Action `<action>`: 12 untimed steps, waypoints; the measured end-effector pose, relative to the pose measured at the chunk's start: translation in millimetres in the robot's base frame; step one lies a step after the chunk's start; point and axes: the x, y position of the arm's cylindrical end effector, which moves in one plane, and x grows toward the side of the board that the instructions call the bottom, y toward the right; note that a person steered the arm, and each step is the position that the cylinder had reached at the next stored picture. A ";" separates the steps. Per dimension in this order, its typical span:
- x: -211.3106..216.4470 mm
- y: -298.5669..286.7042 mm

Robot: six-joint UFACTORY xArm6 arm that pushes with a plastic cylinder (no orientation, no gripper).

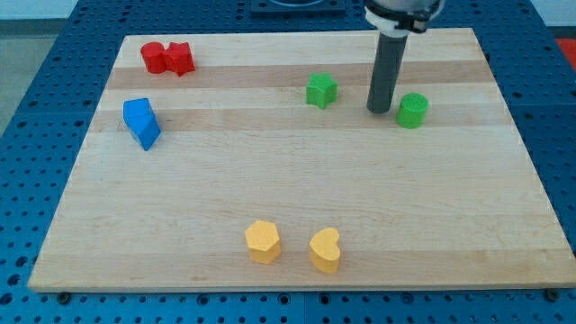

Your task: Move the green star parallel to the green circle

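The green star (pixel 321 90) lies on the wooden board in the upper middle of the view. The green circle (pixel 413 110) stands to its right, slightly lower in the view. My tip (pixel 379 110) rests on the board between them, close to the left side of the green circle and about a block's width right of the star. It touches neither block that I can tell.
Two red blocks (pixel 167 58) sit together at the top left. Two blue blocks (pixel 141 121) sit at the left. A yellow hexagon (pixel 263 241) and a yellow heart (pixel 326 250) lie near the bottom edge. The wooden board (pixel 288 180) rests on a blue perforated table.
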 end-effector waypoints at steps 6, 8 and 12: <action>44.0 37.3; 37.8 53.6; 52.8 -44.1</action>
